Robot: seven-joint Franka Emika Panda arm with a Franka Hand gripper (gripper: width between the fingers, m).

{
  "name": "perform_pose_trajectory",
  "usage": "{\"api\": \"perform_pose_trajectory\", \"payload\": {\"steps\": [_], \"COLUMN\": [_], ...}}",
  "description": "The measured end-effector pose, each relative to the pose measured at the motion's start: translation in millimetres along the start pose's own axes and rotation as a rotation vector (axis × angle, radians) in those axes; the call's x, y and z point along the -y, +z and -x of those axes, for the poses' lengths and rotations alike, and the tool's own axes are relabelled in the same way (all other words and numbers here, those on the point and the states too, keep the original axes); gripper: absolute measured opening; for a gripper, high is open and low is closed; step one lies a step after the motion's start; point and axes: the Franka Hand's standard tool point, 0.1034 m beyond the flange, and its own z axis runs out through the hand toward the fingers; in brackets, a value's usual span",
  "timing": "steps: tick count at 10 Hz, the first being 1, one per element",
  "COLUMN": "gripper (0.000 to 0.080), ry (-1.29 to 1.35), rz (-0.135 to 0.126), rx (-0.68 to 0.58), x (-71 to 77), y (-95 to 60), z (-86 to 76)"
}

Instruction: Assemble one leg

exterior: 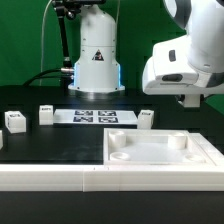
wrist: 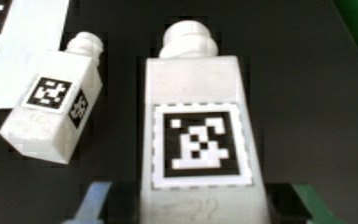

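In the wrist view a white block-shaped leg [wrist: 197, 120] with a square marker tag on its top face is held above the dark table, its round peg pointing away from me. My gripper [wrist: 208, 203] is closed on its near end. One finger [wrist: 101, 202] stands on each side, touching the leg. A second leg [wrist: 55, 100] lies tilted beside it. In the exterior view my gripper [exterior: 190, 99] hangs low at the right, behind the panel. The leg under it shows there.
The large white square panel [exterior: 205, 152] with raised rim lies at the front right. Other small white legs [exterior: 14, 121] [exterior: 46, 113] [exterior: 146, 117] lie round the marker board [exterior: 95, 116]. A white rail [exterior: 40, 176] runs along the front left. The robot base [exterior: 95, 55] stands behind.
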Motion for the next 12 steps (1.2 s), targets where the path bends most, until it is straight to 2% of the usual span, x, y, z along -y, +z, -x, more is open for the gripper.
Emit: {"api": "perform_pose_trajectory", "payload": {"steps": [2,3,4,7,9,10,12], "gripper": [0.0292,0.0292,0.0293,0.0294,0.0294,0.0294,0.0294], "ry": [-0.001,-0.017,-0.031,-0.036,-0.033,-0.037,-0.042], "rz": [-0.015,-0.017,-0.028,-0.051,-0.064,-0.073,-0.08], "rx": [-0.151,-0.204,-0.276,-0.426,-0.502,-0.611,-0.785], "x": [3.1,0.6,-6.6,-14.5,-18.0,-14.1,-12.3], "y": [-3.8,-3.9,-10.7,-58.8,-81.5,-86.3,-86.7], "z": [-5.5,-7.8,-15.4,-10.8,-11.2,-19.3,-21.7]}}
